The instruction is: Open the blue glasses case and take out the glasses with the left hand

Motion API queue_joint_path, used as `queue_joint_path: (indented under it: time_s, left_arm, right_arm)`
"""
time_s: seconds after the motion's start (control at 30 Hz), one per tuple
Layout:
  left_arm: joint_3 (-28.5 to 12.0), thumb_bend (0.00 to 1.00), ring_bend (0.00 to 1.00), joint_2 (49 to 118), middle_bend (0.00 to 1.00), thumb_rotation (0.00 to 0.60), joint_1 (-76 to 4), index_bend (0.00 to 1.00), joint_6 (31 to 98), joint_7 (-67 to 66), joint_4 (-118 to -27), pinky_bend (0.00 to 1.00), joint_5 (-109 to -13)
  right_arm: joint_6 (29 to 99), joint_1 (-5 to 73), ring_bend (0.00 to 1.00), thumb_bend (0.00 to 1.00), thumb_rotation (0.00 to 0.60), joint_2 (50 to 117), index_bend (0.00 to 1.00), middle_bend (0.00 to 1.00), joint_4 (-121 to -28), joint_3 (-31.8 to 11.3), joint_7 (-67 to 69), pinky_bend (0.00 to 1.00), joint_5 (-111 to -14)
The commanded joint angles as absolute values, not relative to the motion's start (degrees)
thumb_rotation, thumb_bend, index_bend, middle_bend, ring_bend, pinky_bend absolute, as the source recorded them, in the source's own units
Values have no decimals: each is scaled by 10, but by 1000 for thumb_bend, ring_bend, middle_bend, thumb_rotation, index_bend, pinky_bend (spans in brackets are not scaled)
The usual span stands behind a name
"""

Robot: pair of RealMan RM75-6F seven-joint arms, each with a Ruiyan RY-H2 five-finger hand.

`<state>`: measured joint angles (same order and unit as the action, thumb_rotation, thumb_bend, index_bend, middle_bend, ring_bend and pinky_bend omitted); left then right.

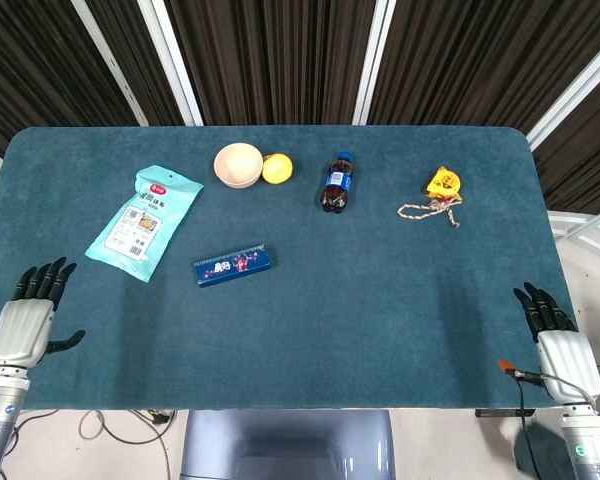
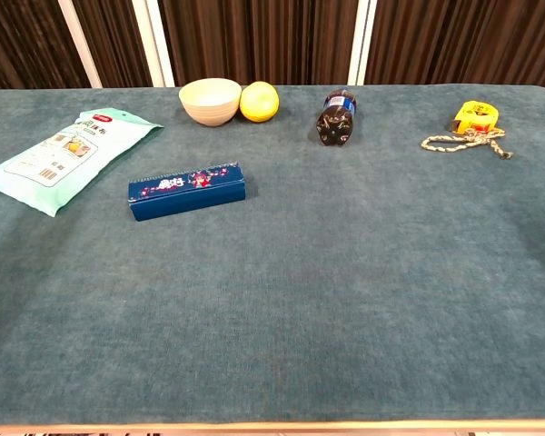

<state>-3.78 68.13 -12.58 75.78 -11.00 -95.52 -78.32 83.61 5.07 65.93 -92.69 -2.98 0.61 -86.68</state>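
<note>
**A:** Where are the hands?

**B:** In the head view, the left hand (image 1: 22, 328) sits at the near left corner of the table (image 1: 380, 300), palm down, fingers straight and slightly spread, thumb out to the side. It holds nothing. The right hand (image 1: 557, 345) is at the near right edge, also flat, fingers extended and apart, holding nothing. The chest view shows neither hand.

**A:** And the case?

**B:** The case (image 1: 233, 266) is a long blue box with a small printed pattern on top. It lies closed on the teal cloth, left of centre, well apart from the left hand and further back on the table. In the chest view the case (image 2: 187, 191) sits at a slight angle, its right end a little further back than its left. The glasses cannot be seen.

**A:** What is around it?

**B:** Just behind and to the left of the case is a pale green packet (image 1: 144, 221), lying flat. Further back stands a cream bowl (image 1: 239, 164), with a yellow fruit (image 1: 277, 167) touching or just beside its right side. To the right of those a small dark bottle (image 1: 337, 183) with a blue cap lies on its side. Far right, toward the back, is a yellow tape measure (image 1: 442, 181) beside a loose coil of cord (image 1: 428, 210).
</note>
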Motion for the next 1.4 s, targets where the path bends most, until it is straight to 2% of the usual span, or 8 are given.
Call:
queue_joint_path:
  time_s: [0.03,0.37,0.63,0.83,1.07,1.4]
  left_arm:
    - [-48,132,0,687,0,600,-140,0,745,-132,-971,12,-773]
    - [-106,142,0,803,0,600,-235,0,684,-283,-971,12,-689]
    - [-133,150,0,926,0,600,-310,0,663,-377,-893,12,-636]
    - [-149,232,0,994,0,600,-353,0,645,-394,-827,12,-607]
    - [-156,232,0,1039,0,600,-383,0,630,-394,-763,12,-588]
    - [-155,235,0,1060,0,600,-399,0,617,-377,-709,12,-577]
  right_arm:
    - [834,51,0,107,600,659,0,0,-928,-30,6,208,-865]
    - [823,53,0,108,600,655,0,0,-936,-31,9,208,-853]
    - [816,54,0,109,600,651,0,0,-939,-32,21,208,-845]
    - [809,55,0,109,600,649,0,0,-943,-35,27,208,-836]
    - [805,56,0,110,600,646,0,0,-948,-36,30,208,-830]
    - [801,56,0,109,600,644,0,0,-953,-37,28,208,-823]
